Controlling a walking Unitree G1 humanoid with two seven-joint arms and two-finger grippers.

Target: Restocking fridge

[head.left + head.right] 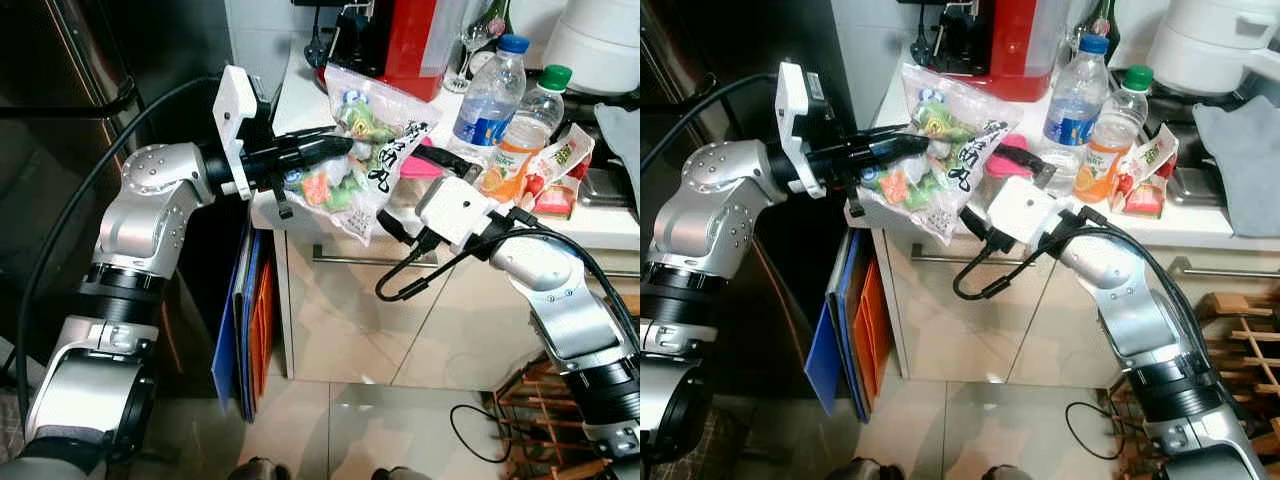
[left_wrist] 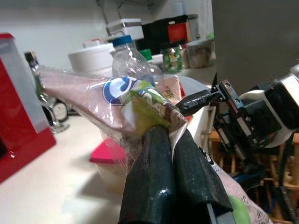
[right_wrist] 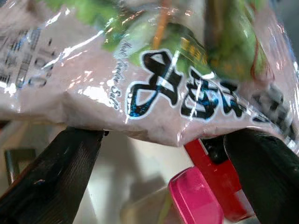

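Observation:
A clear bag of mixed vegetables (image 1: 368, 150) with black lettering hangs over the counter's front edge. My left gripper (image 1: 338, 146) is shut on the bag's edge and holds it up; in the left wrist view its fingers (image 2: 159, 177) pinch the folded plastic. My right gripper (image 3: 159, 186) is open just behind and under the bag, both fingertips at its lower edge, gripping nothing. A pink-lidded container (image 1: 424, 166) sits on the counter by those fingers. The dark fridge (image 1: 60, 110) stands at the left.
On the counter (image 1: 300, 100) stand a blue-capped water bottle (image 1: 490, 100), a green-capped orange drink (image 1: 522, 130), a red snack packet (image 1: 556, 172), a red appliance (image 1: 405, 40) and a wine glass. Blue and orange folders (image 1: 245, 320) lean beside the cabinet. A wooden rack (image 1: 545, 410) stands low right.

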